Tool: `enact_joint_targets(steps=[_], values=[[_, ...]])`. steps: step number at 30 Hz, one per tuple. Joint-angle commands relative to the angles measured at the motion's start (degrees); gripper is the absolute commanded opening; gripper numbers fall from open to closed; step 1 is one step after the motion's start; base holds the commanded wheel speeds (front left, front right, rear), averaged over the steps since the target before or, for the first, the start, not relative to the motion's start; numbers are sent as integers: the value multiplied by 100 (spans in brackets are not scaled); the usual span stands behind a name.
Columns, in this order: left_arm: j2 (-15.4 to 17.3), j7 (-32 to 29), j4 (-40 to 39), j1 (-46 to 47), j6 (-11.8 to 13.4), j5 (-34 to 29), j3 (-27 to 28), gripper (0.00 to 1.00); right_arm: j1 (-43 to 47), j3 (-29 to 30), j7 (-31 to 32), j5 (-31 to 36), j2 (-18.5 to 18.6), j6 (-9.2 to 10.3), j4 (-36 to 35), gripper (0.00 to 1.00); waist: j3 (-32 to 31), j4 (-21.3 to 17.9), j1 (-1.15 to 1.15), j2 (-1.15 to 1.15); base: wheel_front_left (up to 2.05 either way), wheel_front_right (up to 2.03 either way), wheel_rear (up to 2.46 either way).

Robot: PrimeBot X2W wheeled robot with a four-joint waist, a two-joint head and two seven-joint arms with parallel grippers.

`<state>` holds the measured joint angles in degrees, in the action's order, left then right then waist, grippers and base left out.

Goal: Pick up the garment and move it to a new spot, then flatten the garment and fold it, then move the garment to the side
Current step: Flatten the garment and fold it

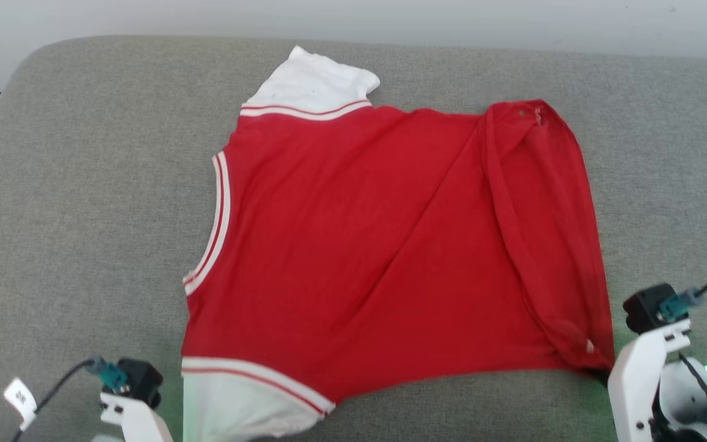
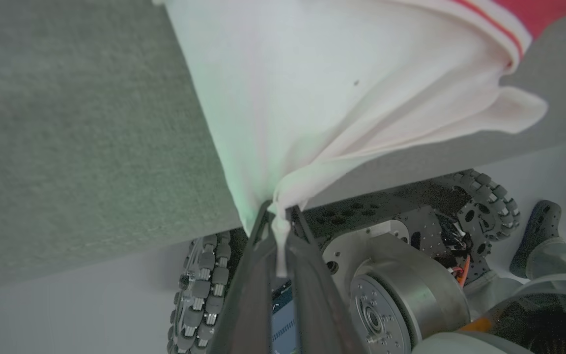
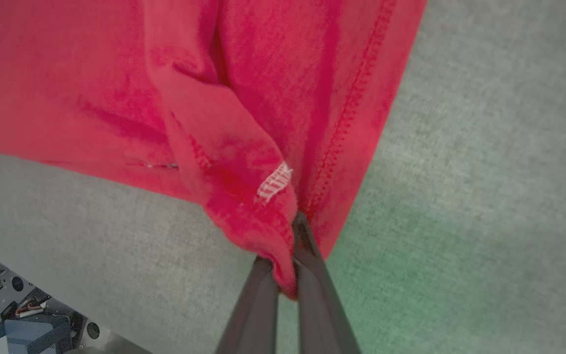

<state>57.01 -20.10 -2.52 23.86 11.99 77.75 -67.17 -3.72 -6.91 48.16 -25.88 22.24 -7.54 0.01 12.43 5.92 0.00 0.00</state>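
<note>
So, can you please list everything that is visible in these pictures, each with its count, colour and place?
garment: one, red with white sleeves and red-white striped trim, spread on the cushion.
cushion: one, grey fabric, under the garment.
floor: pale, beyond the cushion's edge in the left wrist view.
shoe: one, dark, on the floor at the right of the left wrist view.
wheeled base: one, metal and black, on the floor by the cushion's edge.
left pincer: one, dark, shut on the near white sleeve.
right pincer: one, dark, shut on the garment's near red corner.
</note>
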Motion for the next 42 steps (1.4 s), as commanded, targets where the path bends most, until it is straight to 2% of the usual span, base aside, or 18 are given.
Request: enact_joint_targets(steps=[1, 9, 15, 20, 25, 30, 35, 42], values=[[35, -1, -72, -191, 98, 118, -19, 0, 284, 37, 143, -96, 2, 10, -106, 0, 19, -5, 0, 0, 0, 0, 0], [251, 61, -230, -203, 241, 147, 51, 0, 814, 316, 196, -197, -273, 8, -619, 0, 76, -26, 0, 0, 0, 0, 0], [684, 44, -515, 274, 332, -171, 327, 0, 837, 638, 158, -81, -515, 7, -1095, 0, 106, -71, 0, 0, 0, 0, 0], [937, -17, -667, 753, 274, -460, 554, 0, 614, 820, 179, 44, -661, 8, -1316, 0, 125, -131, 0, 0, 0, 0, 0], [943, -165, -551, 1397, 84, -814, 776, 0, 169, 947, 266, 269, -861, 8, -1457, 0, 174, -195, 0, 0, 0, 0, 0], [589, -360, 30, 2093, -258, -1170, 885, 0, -478, 994, 200, 504, -973, 8, -1278, 0, 259, -226, 0, 0, 0, 0, 0], [-74, -488, 1022, 2721, -715, -1477, 824, 0, -1239, 948, 10, 724, -1066, 8, -724, 0, 383, -234, 0, 0, 0, 0, 0], [-1008, -610, 2664, 3264, -1431, -1593, 643, 0, -2171, 656, -406, 964, -1124, 8, 439, 0, 597, -288, 0, 0, 0, 0, 0]])
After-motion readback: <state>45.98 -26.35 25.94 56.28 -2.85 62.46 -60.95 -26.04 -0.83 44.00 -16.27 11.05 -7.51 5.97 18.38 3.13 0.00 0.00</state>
